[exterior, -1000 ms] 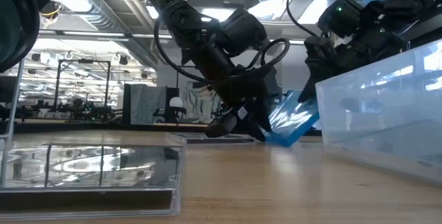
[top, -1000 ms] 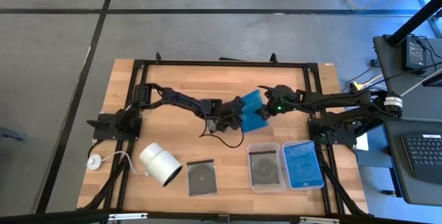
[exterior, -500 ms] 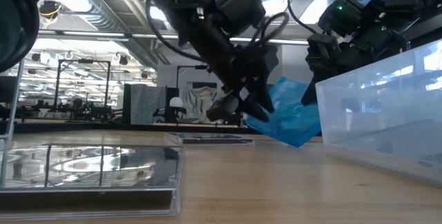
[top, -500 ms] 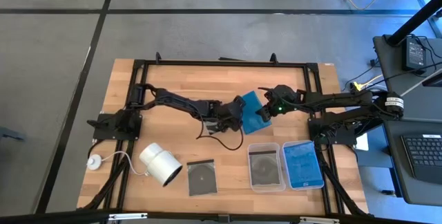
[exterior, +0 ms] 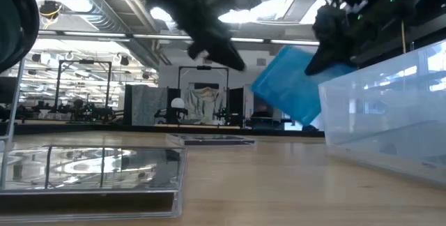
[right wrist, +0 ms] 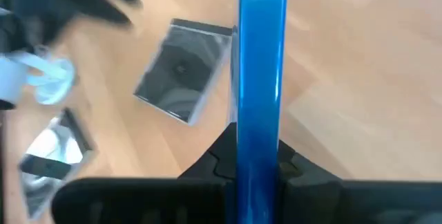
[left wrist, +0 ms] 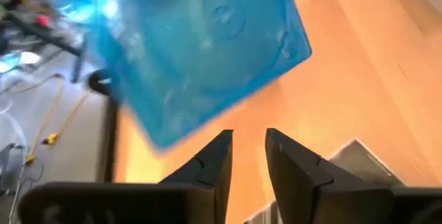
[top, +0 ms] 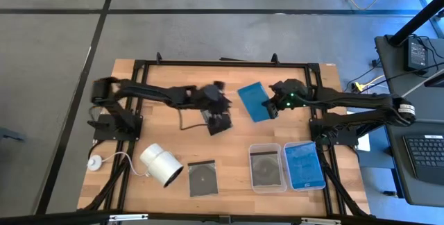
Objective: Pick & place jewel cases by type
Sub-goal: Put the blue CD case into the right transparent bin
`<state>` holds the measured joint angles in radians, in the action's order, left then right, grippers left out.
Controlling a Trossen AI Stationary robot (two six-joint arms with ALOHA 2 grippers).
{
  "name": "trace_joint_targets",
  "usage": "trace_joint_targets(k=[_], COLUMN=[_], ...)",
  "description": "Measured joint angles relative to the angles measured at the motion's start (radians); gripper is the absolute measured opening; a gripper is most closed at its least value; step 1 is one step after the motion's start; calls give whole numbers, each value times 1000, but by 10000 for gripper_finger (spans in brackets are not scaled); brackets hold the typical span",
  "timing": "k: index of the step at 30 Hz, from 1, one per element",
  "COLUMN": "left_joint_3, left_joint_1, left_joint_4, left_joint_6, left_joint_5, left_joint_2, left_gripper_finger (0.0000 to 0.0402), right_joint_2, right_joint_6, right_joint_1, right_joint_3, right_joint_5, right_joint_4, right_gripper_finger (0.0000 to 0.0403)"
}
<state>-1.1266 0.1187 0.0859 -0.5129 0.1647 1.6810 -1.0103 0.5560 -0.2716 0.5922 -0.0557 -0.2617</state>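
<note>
Above the middle of the counter (top: 166, 131), the right end effector (top: 269, 107) grips a blue jewel case (top: 252, 101) by one edge, lifted and tilted. Only the right wrist view shows that case edge-on, clamped between the fingers; the low view shows it clear of the wood. Nearby, the left end effector (top: 220, 122) hangs with its fingers narrowly apart, holding nothing. Nearer the front lie a grey jewel case (top: 202, 178), a white cylinder (top: 161, 164) and two clear trays (top: 286, 166), one holding a grey case, the other a blue one.
</note>
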Motion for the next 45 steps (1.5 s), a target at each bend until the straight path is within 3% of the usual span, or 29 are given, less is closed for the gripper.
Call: trace_joint_targets(k=[7,13,19,30,36,45], left_joint_3=[338,543,672,770,777,777], left_joint_1=[81,132,193,285,285,285], left_joint_4=[-315,-440,-516,-535,-532,-574], left_joint_6=[94,110,100,166,189,229], left_joint_5=[-30,-41,-40,-40,-41,-40], left_joint_2=[-294,-478,-607,-658,-656,-655], left_gripper_finger=[52,49,54,52,53,48], right_joint_2=[72,75,75,72,68,14], right_joint_6=[67,334,568,1202,1330,1601], right_joint_1=[86,228,399,667,826,1091], right_joint_3=[233,432,572,630,630,630], right_joint_5=[93,78,10,-103,25,125], right_joint_4=[-347,-678,-790,-988,-991,-1077], right_gripper_finger=[26,26,26,31,26,29])
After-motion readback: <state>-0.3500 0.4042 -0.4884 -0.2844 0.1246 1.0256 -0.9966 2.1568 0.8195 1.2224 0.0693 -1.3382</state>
